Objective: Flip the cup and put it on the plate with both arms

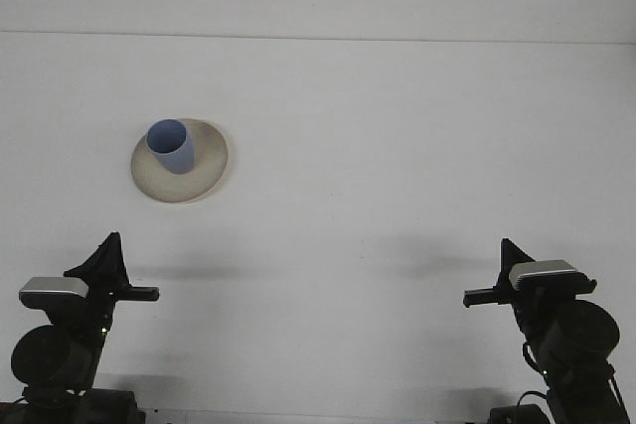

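Note:
A light blue cup [171,146] stands upright, mouth up, on a beige plate [204,171] at the left of the white table. My left gripper [124,275] hangs low at the bottom left corner, well in front of the plate and holding nothing. At the bottom right my right gripper [492,280] also holds nothing and is far from the cup.
The white table [397,146] runs back to a seam with the white wall. Nothing else stands on it. Both arm bases fill the bottom corners.

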`<action>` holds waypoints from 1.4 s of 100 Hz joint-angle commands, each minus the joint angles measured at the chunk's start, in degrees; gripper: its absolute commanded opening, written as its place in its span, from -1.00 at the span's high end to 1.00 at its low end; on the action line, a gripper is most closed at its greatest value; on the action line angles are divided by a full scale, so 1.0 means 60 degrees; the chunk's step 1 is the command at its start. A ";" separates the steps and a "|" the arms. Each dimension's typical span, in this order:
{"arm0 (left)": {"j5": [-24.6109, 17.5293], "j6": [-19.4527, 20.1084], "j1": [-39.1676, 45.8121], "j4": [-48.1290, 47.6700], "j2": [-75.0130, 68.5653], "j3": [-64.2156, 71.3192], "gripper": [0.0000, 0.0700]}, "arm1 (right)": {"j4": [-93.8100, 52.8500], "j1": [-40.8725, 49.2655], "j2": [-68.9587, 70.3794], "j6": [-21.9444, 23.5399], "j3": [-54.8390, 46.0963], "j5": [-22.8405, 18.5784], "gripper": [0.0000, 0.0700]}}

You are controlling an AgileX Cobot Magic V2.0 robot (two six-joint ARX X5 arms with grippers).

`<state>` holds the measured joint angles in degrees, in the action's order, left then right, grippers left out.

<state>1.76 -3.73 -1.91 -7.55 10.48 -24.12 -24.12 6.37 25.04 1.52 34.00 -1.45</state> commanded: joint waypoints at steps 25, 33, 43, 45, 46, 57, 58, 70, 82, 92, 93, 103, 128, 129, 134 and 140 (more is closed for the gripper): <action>0.0058 0.0525 -0.0004 0.0885 -0.1716 0.2058 0.97 | 0.0102 0.0022 0.0011 0.0069 0.0058 -0.0004 1.00; 0.0058 0.0586 -0.0004 0.0980 -0.1716 0.2335 0.97 | 0.0106 0.0022 0.0011 0.0069 0.0058 -0.0004 1.00; 0.0047 0.0583 -0.0004 0.1581 -0.1716 0.2758 0.97 | 0.0211 0.0022 0.0011 0.0069 0.0058 -0.0004 1.00; 0.0047 0.0583 -0.0004 0.1705 -0.1716 0.2838 0.97 | 0.0226 0.0022 0.0011 0.0069 0.0058 -0.0004 1.00; 0.0047 0.0583 -0.0004 0.1752 -0.1716 0.2871 0.97 | 0.0233 0.0022 0.0011 0.0069 0.0058 -0.0004 1.00; 0.0018 0.0503 -0.0004 0.2186 -0.1716 0.3246 0.97 | 0.0248 0.0022 0.0011 0.0069 0.0062 -0.0004 1.00; 0.0018 0.0503 -0.0004 0.2255 -0.1716 0.3289 0.97 | 0.0248 0.0022 0.0011 0.0069 0.0062 -0.0004 1.00; 0.0018 0.0397 -0.0004 0.2918 -0.1716 0.3697 0.97 | 0.0248 0.0022 0.0011 0.0069 0.0062 -0.0004 1.00; 0.0018 0.0288 -0.0004 0.3206 -0.1716 0.3887 0.97 | 0.0244 0.0022 0.0011 0.0069 0.0062 -0.0004 1.00; 0.0018 0.0299 -0.0004 0.3344 -0.1716 0.3887 0.97 | 0.0244 0.0022 0.0011 0.0069 0.0062 -0.0004 1.00; 0.0018 0.0295 -0.0004 0.3351 -0.1716 0.3887 0.97 | 0.0244 0.0022 0.0011 0.0069 0.0062 -0.0004 1.00; 0.0018 0.0288 -0.0004 0.3337 -0.1716 0.3887 0.97 | 0.0244 0.0022 0.0011 0.0069 0.0062 -0.0004 1.00; 0.0018 0.0288 -0.0004 0.3260 -0.1716 0.3887 0.97 | 0.0244 0.0022 0.0011 0.0069 0.0062 -0.0004 1.00; 0.0018 0.0288 -0.0004 0.3264 -0.1716 0.3887 0.97 | 0.0248 0.0022 0.0011 0.0069 0.0062 -0.0004 1.00; 0.0018 0.0288 -0.0004 0.3268 -0.1716 0.3887 0.97 | 0.0248 0.0022 0.0011 0.0069 0.0062 -0.0004 1.00; 0.0018 0.0291 -0.0004 0.3264 -0.1716 0.3887 0.97 | 0.0244 0.0022 0.0011 0.0069 0.0062 -0.0004 1.00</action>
<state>1.69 -1.61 -1.91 11.46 0.25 -1.91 -23.29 6.37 25.04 1.52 34.00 -1.45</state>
